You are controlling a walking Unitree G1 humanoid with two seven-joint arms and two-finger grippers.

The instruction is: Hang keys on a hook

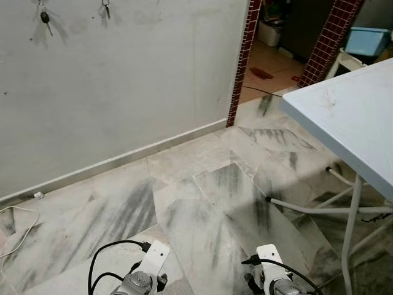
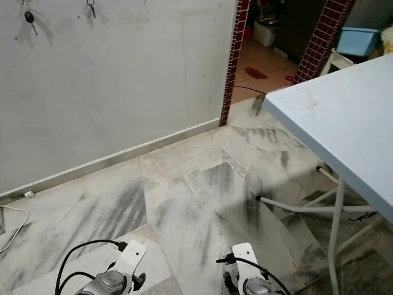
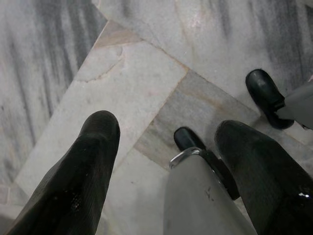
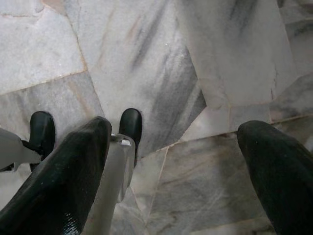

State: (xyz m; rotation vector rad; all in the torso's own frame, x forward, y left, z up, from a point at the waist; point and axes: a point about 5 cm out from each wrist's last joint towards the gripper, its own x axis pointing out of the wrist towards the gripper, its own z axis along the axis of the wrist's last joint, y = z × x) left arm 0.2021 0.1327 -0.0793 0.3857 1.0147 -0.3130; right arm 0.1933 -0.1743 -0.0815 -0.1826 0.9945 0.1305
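Two sets of keys (image 1: 44, 17) and (image 1: 106, 8) already hang high on the grey wall (image 1: 135, 74). Both arms dangle over the marble floor (image 1: 202, 203); left gripper (image 3: 166, 161) and right gripper (image 4: 176, 166) fingers spread apart, holding nothing. Pale blue surface (image 1: 350, 117) on the right.
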